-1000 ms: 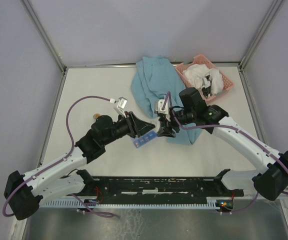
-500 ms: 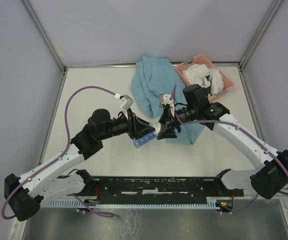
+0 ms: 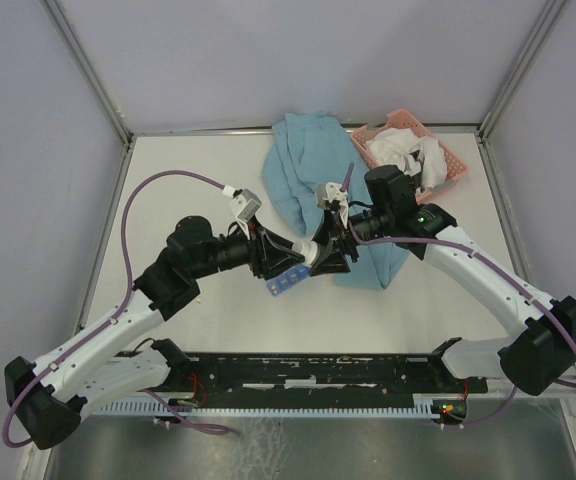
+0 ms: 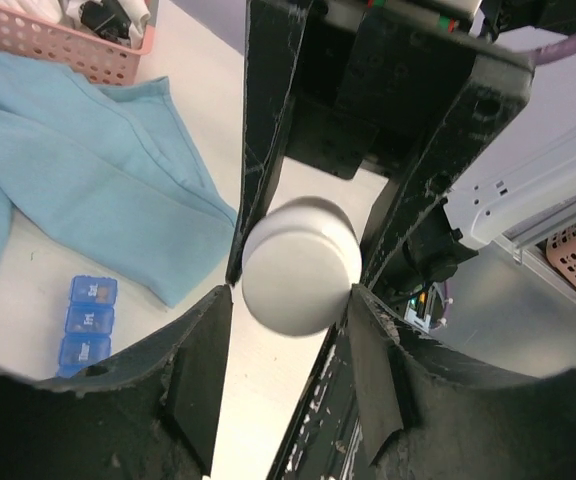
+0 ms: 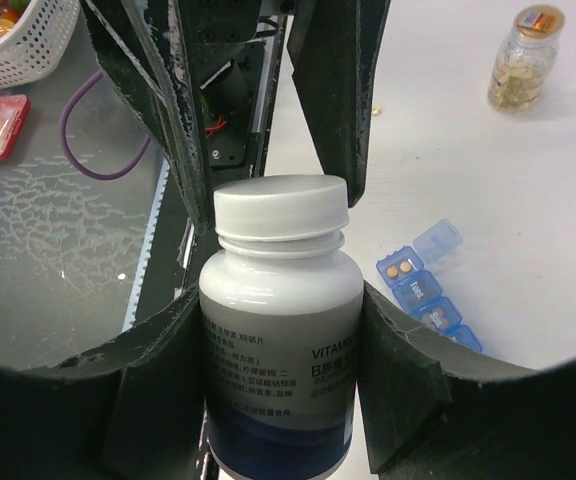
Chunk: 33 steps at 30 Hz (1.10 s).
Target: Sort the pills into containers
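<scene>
Pills [image 5: 400, 269]: two small tan pellets lie in the open end compartment of the blue organiser strip [image 5: 428, 295]. The strip rests flat on the table [image 3: 198, 170], just beside the edge of the blue cloth [image 3: 303, 170] and below the point where the two arms meet. Compartments further along the strip appear lidded.

White bottle [image 5: 268, 330]: clamped by its body between the fingers of the right gripper [image 5: 276, 300], held off the table, with its cap [image 4: 301, 265] in place. The left gripper [image 4: 290, 295] has a finger on each side of the cap. I cannot tell whether they press on it or stand just clear.

Surroundings: a pink basket [image 3: 455, 165] sits at the far right, and a small glass jar [image 5: 525, 60] stands well apart on the left.

Step in hand, by judgement: uncapping the bottle, one arm holding and the other turning. Next move calls for a firm hold on the cap, a twist and a lift off. The bottle should then be tilted over the strip with restraint, since the compartments are small and the pellets could spill.
</scene>
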{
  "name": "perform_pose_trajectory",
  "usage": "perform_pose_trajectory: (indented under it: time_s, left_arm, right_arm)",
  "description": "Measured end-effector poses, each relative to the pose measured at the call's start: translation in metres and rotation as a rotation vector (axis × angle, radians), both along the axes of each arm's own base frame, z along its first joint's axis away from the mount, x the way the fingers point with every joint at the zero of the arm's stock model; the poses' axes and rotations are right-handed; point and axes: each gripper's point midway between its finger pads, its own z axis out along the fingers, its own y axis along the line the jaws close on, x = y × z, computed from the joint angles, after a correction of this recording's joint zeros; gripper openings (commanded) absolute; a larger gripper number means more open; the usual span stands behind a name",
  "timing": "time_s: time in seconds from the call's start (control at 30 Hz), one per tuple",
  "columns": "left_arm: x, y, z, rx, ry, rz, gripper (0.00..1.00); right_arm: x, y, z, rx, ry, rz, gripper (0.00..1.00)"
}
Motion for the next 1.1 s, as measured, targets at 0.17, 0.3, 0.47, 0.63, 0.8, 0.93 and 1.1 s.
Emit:
perform_pose_trajectory:
  time_s: [0.17, 0.3, 0.47, 0.63, 0.8, 0.93, 1.1]
  left_arm:
    - [-0.002, 0.012, -0.003, 0.019, 0.016, 0.049, 0.73]
    - [-0.002, 0.017, -0.006, 0.031, 0.026, 0.072, 0.82]
    - [-0.005, 0.024, -0.009, 0.047, 0.038, 0.095, 0.84]
    - [-0.020, 0.036, 0.008, -0.018, -0.013, 0.096, 0.86]
    - [-0.022, 0.051, 0.028, -0.145, -0.009, 0.177, 0.87]
    - [-0.009, 0.055, 0.038, -0.247, 0.070, 0.266, 0.86]
    - [0.017, 0.050, 0.030, -0.300, 0.236, 0.387, 0.86]
  right_arm:
    - [0.001, 0.003, 0.008, 0.037, -0.030, 0.020, 0.10]
    - [0.001, 0.004, 0.010, 0.047, -0.036, 0.027, 0.11]
    - [0.001, 0.004, 0.009, 0.048, -0.040, 0.028, 0.11]
    - [0.002, 0.004, 0.009, 0.047, -0.060, 0.029, 0.10]
    - [0.008, 0.002, 0.005, 0.027, -0.107, 0.010, 0.11]
    - [0.012, -0.001, 0.003, 0.011, -0.153, -0.007, 0.11]
    - [0.019, -0.003, -0.002, -0.014, -0.198, -0.026, 0.11]
